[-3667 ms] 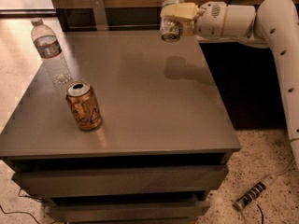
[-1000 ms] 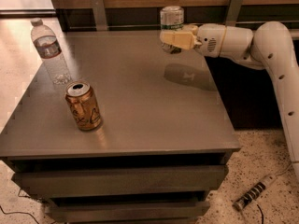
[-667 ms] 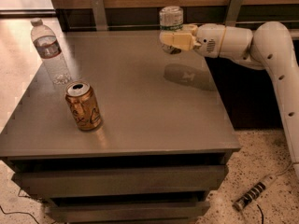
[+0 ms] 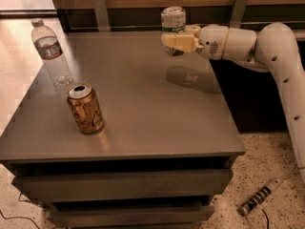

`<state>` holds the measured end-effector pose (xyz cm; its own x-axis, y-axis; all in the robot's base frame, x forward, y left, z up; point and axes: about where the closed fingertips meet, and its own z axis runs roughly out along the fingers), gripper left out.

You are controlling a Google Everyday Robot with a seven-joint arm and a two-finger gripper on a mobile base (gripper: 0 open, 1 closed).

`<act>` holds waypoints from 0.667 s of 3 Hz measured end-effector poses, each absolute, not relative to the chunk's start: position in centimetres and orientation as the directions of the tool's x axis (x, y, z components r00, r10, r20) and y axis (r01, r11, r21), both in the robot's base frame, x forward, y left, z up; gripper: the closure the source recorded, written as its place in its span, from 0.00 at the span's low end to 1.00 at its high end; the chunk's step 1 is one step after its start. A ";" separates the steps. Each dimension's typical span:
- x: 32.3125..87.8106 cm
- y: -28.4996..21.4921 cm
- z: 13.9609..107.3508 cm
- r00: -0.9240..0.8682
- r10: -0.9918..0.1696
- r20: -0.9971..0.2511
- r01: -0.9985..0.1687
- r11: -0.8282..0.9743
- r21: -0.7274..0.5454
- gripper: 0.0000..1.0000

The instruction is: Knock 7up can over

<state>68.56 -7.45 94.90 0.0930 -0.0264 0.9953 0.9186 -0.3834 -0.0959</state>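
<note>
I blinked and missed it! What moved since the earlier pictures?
The white arm's gripper moved down, at the lower part of the pale silver-white soda can with green markings, whose top now shows. That can has turned upright; the orange-brown can and clear plastic water bottle have not moved.

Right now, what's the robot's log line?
7up can: upright, held over table | gripper: around can's base, jaws shut | knocked: no

Cream tool (image 4: pixel 178 41) at silver-green 7up can (image 4: pixel 173 18); orange-brown can (image 4: pixel 86 109), dark squiggles
</note>
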 end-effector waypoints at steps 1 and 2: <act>68.7 -7.6 93.9 0.036 -0.014 0.999 0.922 -0.385 -0.038 1.00; 69.2 -8.2 92.6 -0.022 0.019 1.000 0.924 -0.382 0.027 1.00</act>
